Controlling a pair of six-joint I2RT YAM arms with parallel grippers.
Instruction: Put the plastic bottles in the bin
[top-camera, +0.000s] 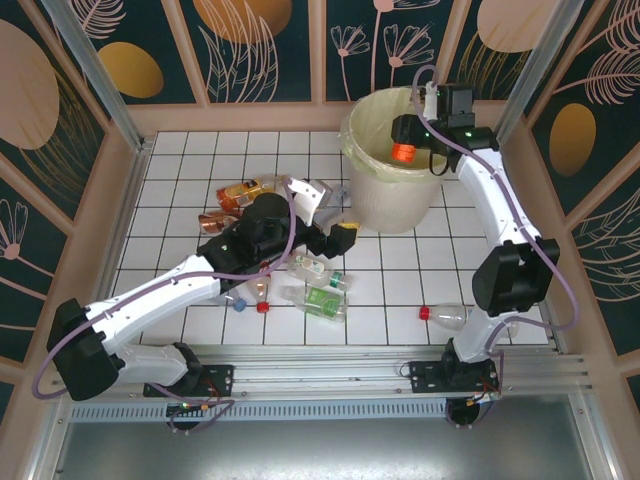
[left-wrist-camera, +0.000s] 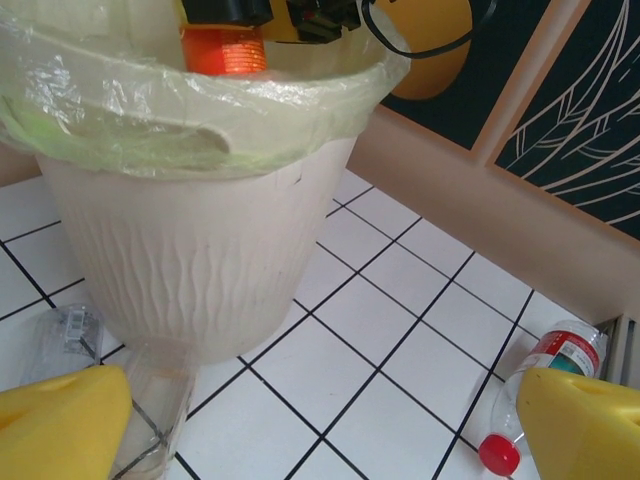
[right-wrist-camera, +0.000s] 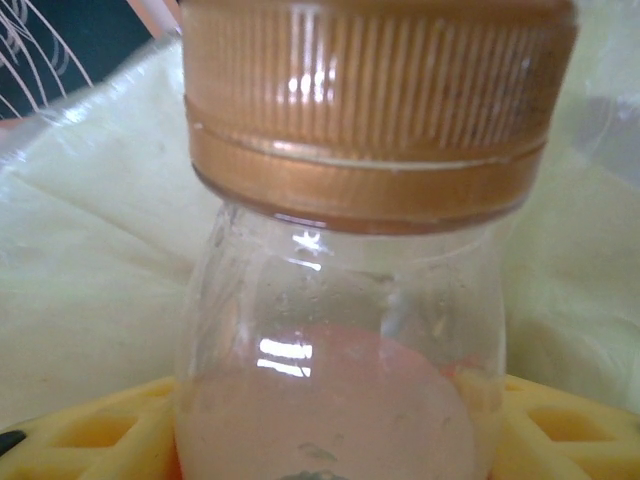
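The left arm (top-camera: 170, 290) covers part of the plastic bottles (top-camera: 325, 297) behind the left gripper (left-wrist-camera: 320, 428), which hangs released. Just ahead of it stands the cream bin (top-camera: 390, 200). Over the rim the right gripper (top-camera: 404, 148) is clenched on a clear orange-capped bottle (right-wrist-camera: 345, 330), its lower half showing.

The tiled table (top-camera: 400, 290) is viewed steeply from above its 6 o'clock edge, with the bin (top-camera: 390, 190) lying toward 1 o'clock. The left wrist view is taken low and near, aimed at the bin's wall. The right wrist view is pressed close to an orange-capped bottle (right-wrist-camera: 340, 300), which is shared by all three views.
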